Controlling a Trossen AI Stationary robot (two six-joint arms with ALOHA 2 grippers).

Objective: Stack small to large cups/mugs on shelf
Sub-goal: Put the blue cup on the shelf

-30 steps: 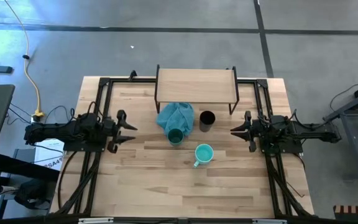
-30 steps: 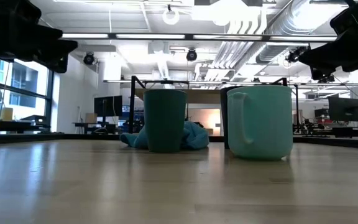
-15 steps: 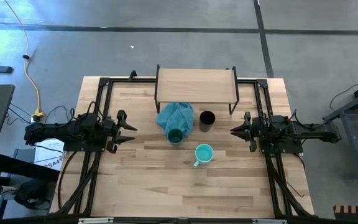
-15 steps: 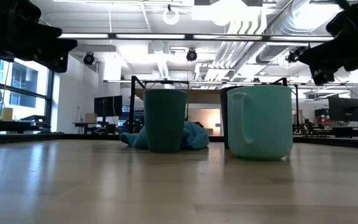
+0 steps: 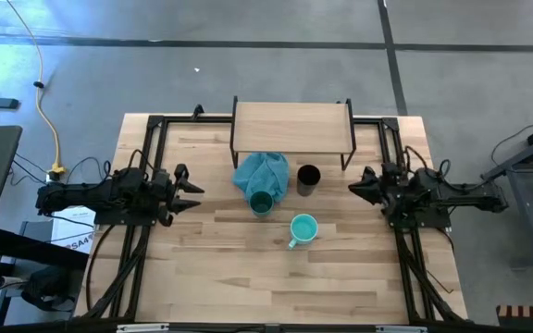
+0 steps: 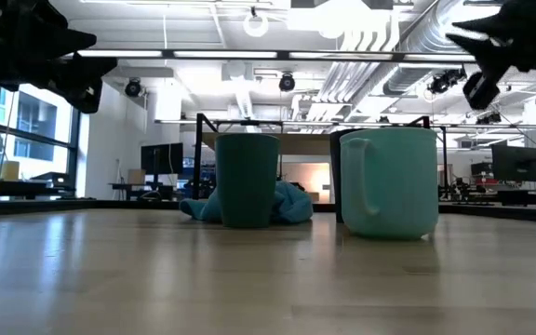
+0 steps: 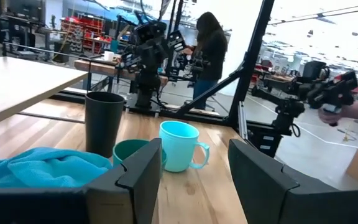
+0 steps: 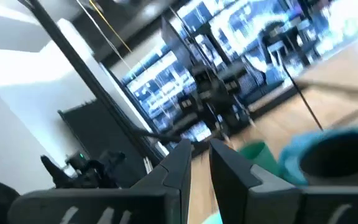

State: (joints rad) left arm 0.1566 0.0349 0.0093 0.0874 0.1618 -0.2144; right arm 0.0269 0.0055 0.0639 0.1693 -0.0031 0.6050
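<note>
Probably a robotics lab: exposed ceiling ducts (image 6: 417,37), other robot arms (image 7: 148,50) on benches, concrete floor (image 5: 248,74).

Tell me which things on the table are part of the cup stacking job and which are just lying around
Part of the job: turquoise mug, dark teal cup, black cup, shelf.
Just lying about: blue-teal cloth, touching the dark teal cup.

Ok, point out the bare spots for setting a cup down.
The shelf top is bare, as is the table below the turquoise mug. It is crowded where the cloth, teal-green cup and black cup cluster.
</note>
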